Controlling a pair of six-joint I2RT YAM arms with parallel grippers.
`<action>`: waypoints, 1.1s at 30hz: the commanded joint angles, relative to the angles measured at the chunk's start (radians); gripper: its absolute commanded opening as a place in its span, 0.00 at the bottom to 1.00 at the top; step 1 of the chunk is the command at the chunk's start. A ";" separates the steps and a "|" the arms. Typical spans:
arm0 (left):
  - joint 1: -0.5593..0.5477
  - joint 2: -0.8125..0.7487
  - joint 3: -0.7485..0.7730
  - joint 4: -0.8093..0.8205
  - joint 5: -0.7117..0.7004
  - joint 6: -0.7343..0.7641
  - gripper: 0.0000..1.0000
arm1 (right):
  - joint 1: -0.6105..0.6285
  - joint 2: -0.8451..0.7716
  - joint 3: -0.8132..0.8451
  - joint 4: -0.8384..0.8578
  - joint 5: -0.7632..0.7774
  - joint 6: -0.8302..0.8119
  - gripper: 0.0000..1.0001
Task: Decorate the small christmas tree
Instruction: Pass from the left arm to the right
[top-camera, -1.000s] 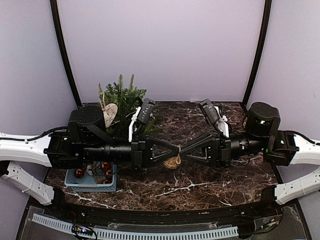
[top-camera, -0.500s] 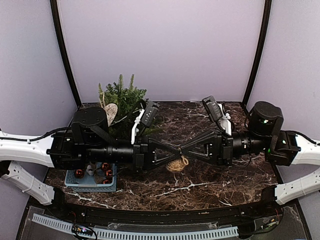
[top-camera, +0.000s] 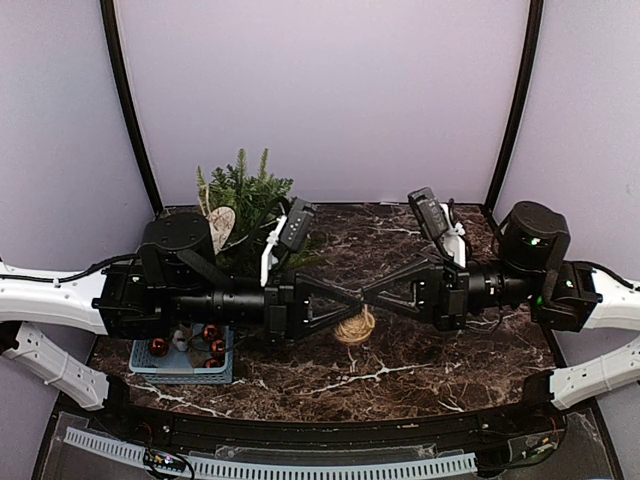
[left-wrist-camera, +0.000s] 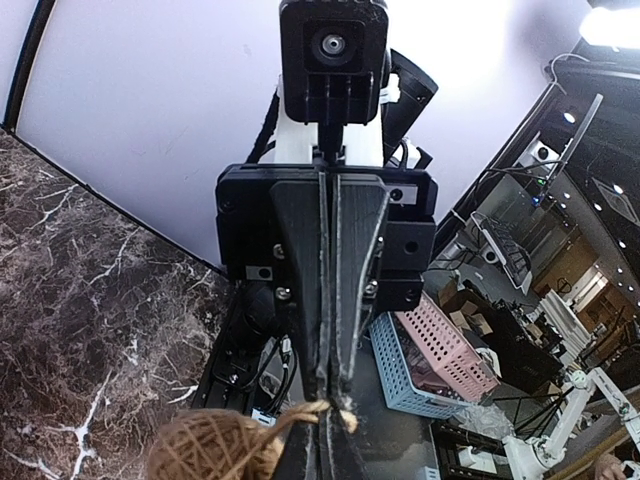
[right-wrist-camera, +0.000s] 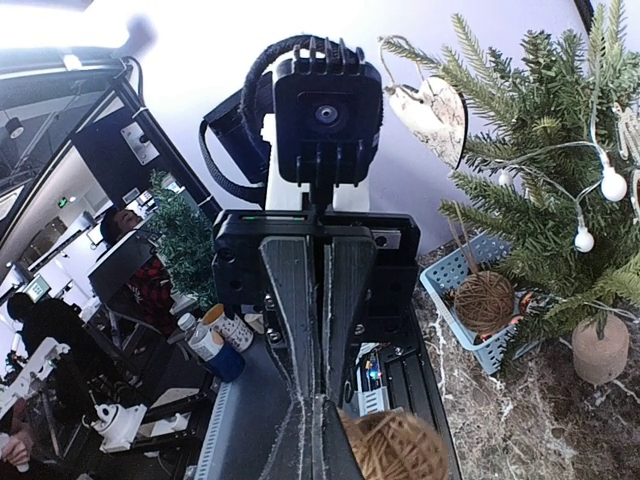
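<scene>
Overall, a dark marble table (top-camera: 430, 365) carries everything. The small christmas tree (top-camera: 245, 195) stands at its far left corner, upright on a pale wooden base (right-wrist-camera: 600, 350), with the long axis vertical and the top pointing up. A blue basket (top-camera: 150, 366) sits near left. At the middle the left gripper (top-camera: 352, 298) pinches narrow the string of a twine ball (top-camera: 353, 326) hanging just under. The right gripper (top-camera: 372, 296) is pressed together too, tip against tip. I cannot tell whether it also holds the string.
</scene>
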 joint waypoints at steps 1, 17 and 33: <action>-0.005 -0.041 -0.009 0.052 -0.036 0.002 0.00 | 0.005 -0.036 -0.006 -0.005 0.086 -0.017 0.00; -0.004 -0.083 -0.038 0.029 -0.088 0.000 0.00 | 0.003 -0.100 -0.013 -0.102 0.295 -0.033 0.00; -0.005 -0.072 -0.031 0.006 -0.106 -0.004 0.00 | 0.026 0.014 0.020 0.043 0.008 -0.026 0.43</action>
